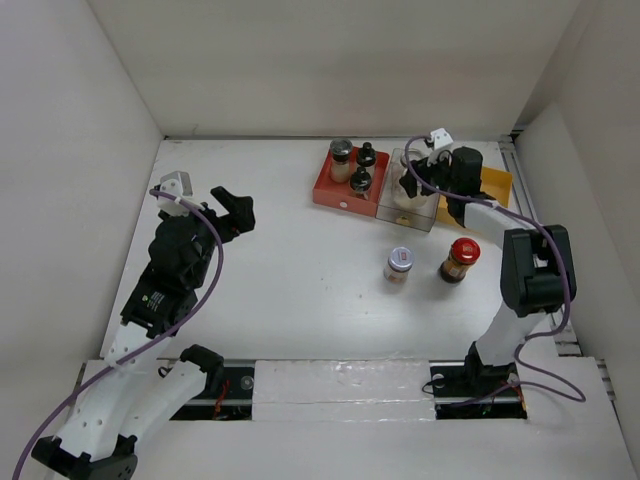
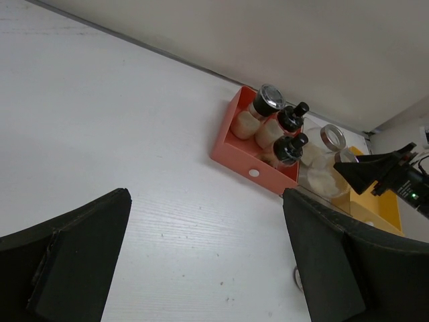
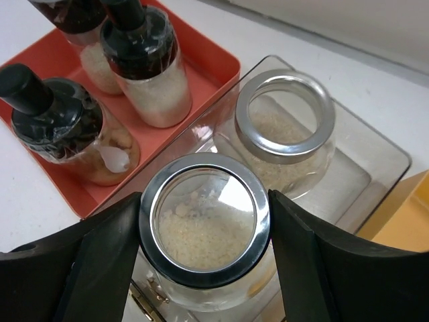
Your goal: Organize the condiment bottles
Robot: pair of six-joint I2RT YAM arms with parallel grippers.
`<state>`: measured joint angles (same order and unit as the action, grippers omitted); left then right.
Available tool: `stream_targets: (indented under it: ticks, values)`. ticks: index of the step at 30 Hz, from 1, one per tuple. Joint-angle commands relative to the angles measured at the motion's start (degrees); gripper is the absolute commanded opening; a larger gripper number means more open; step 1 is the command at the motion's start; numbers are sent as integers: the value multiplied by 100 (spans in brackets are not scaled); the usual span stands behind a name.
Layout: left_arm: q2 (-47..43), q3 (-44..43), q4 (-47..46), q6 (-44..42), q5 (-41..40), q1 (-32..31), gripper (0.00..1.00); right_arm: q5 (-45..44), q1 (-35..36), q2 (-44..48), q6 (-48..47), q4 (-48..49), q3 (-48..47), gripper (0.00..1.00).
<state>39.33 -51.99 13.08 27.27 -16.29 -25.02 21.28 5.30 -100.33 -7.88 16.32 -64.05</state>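
My right gripper [image 1: 413, 184] [image 3: 204, 201] is shut on a squat clear glass jar [image 3: 204, 231] of white grains, over the clear tray [image 1: 432, 217]. A second glass jar [image 3: 285, 124] stands in that tray behind it. The red tray [image 1: 325, 190] holds a grey-lidded shaker [image 1: 341, 155] and two black-capped shakers [image 1: 366, 155] [image 1: 360, 181]. A silver-lidded labelled jar [image 1: 399, 264] and a red-capped brown bottle [image 1: 460, 259] stand on the table in front of the trays. My left gripper [image 1: 243, 210] [image 2: 204, 201] is open and empty, far to the left.
A yellow tray [image 1: 495, 185] sits right of the clear tray, partly under my right arm. White walls close the table at the back and both sides. In the left wrist view the red tray [image 2: 244, 157] shows ahead.
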Motion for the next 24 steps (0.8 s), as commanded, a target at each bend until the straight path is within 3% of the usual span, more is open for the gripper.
stream_targets:
  ticks: [1, 8, 15, 20, 24]
  values:
    - [39, 31, -218, -81, 100, 23, 93, 43, 120, -117, 146, 864, 77, 60]
    - [39, 31, -271, -81, 153, 23, 93, -18, 173, -180, 208, 970, 235, 69]
    - [39, 31, -271, -81, 153, 23, 93, -141, 173, 556, 261, 759, 288, 100]
    - [39, 31, -271, -81, 206, 23, 93, -860, 532, 1445, 102, 92, 358, 100]
    - [-13, 31, -271, -81, 206, 23, 94, -1807, 1418, 2227, 225, -461, 823, 100]
